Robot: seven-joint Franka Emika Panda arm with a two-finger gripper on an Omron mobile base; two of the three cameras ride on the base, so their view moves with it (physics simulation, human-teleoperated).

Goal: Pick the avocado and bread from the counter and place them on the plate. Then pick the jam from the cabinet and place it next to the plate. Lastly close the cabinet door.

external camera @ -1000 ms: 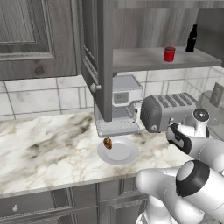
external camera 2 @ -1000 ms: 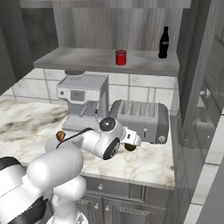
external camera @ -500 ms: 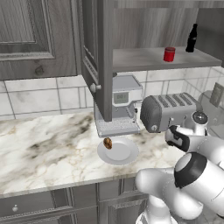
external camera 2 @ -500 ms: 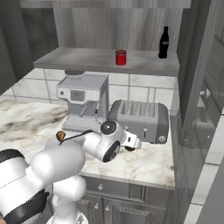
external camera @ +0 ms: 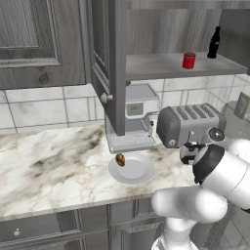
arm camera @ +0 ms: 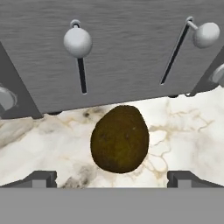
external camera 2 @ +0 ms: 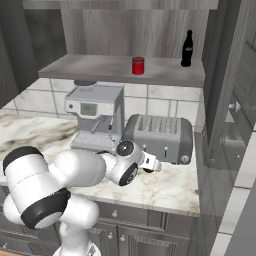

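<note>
From the left base view I see the bread [external camera: 120, 159] on the plate [external camera: 139, 172], the jam [external camera: 189, 60] on the cabinet [external camera: 161, 65] shelf. The right base view shows my jaws in front of the toaster [external camera 2: 160, 137]. My hand view shows the avocado [arm camera: 120, 138] on the bench [arm camera: 183, 131] between released fingertips [arm camera: 41, 178].

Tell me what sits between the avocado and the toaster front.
Nothing. In the hand view only a narrow strip of bare marble counter separates the avocado from the toaster behind it; the open jaws flank the avocado.
</note>
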